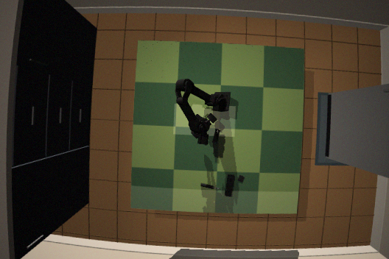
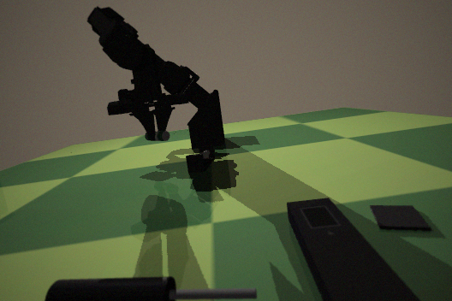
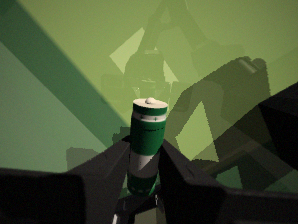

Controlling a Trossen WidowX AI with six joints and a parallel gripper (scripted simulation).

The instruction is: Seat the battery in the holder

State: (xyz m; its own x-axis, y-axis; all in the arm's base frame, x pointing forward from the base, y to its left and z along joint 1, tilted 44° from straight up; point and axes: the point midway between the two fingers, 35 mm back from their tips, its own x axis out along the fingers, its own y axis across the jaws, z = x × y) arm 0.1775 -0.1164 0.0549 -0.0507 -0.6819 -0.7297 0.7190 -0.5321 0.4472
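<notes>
My gripper [image 3: 145, 142] [image 2: 157, 134] [image 1: 202, 139] is shut on the battery [image 3: 146, 131] [image 2: 163, 135], a green cylinder with a white band. Its terminal end, with the small button, points toward the wrist camera. I hold it low over the green checkered mat [image 1: 284, 67] [image 2: 385, 163], near the arm's base. The holder [image 2: 347, 257] [image 1: 230, 185], a small dark block, lies flat on the mat close to the gripper.
A small flat black plate [image 2: 400, 217] [image 1: 241, 179] lies just right of a long black slab at the front. A dark cylindrical tool with a thin grey shaft [image 2: 111, 289] [image 1: 208, 186] lies to its left. The arm's base [image 2: 207, 125] [image 1: 221, 101] stands beside the gripper.
</notes>
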